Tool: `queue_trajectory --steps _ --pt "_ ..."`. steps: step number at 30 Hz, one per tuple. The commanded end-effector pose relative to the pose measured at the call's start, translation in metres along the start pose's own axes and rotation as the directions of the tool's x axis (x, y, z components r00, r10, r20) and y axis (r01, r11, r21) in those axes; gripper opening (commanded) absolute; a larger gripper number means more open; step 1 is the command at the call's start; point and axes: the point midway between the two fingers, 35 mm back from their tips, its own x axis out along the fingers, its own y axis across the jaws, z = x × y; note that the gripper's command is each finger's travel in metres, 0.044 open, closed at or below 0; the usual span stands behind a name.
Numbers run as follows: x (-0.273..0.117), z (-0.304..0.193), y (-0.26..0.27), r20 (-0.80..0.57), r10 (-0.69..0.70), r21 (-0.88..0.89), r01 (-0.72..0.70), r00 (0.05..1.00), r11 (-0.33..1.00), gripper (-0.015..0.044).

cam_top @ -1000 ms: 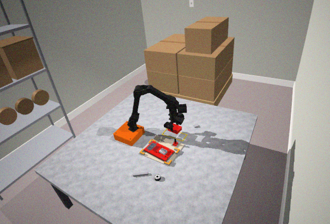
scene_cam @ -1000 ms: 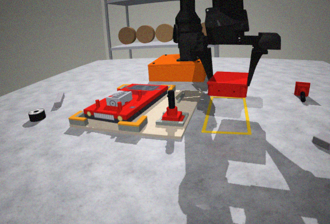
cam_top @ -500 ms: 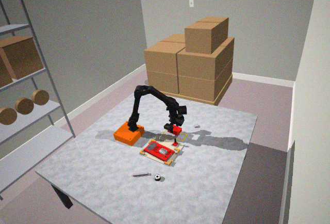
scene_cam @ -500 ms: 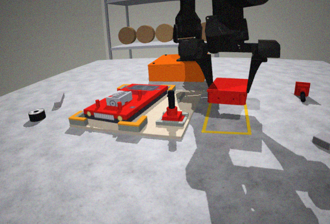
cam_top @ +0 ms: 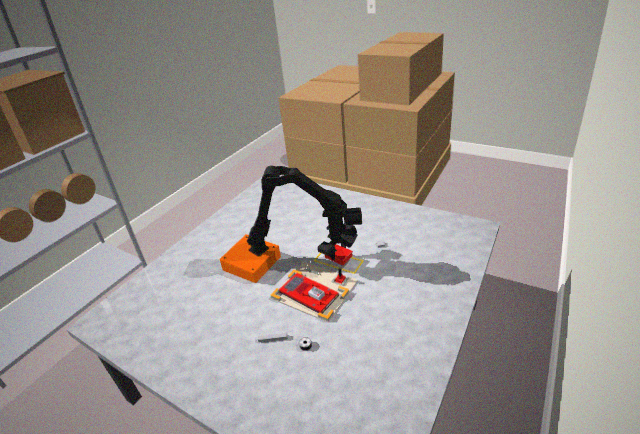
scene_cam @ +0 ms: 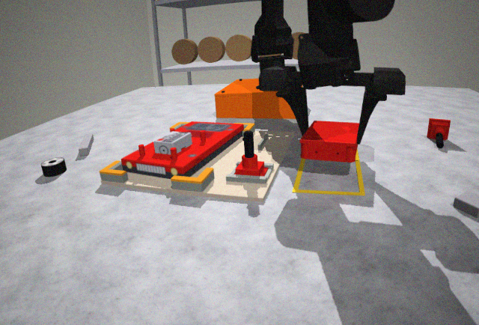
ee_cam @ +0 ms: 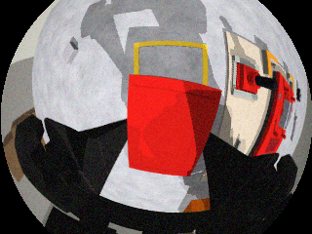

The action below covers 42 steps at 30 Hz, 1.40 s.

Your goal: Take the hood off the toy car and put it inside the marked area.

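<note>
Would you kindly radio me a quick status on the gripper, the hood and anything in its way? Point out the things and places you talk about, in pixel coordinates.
Gripper (cam_top: 338,253) (scene_cam: 332,137) (ee_cam: 168,129) shut on hood (cam_top: 339,254) (scene_cam: 328,150) (ee_cam: 158,127). Hood held above table, not set down. Nothing seen blocking the yellow outline (cam_top: 355,270) (scene_cam: 360,178) (ee_cam: 205,63).

Grey walls (cam_top: 320,0) are met by white skirting; brown boxes (cam_top: 382,124) are stacked behind the table (cam_top: 392,367). Round objects, perhaps wooden, are held on metal shelving (cam_top: 101,165) (scene_cam: 156,43).
</note>
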Motion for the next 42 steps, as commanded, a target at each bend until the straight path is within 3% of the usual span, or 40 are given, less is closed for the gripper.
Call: queue_trajectory --steps 1,42 --pt "0.003 -0.002 -0.002 -0.002 -0.007 -0.004 0.007 1.000 1.000 0.0000" --pt "0.022 -0.002 -0.002 -0.002 -0.007 -0.004 0.007 1.000 1.000 0.0000"
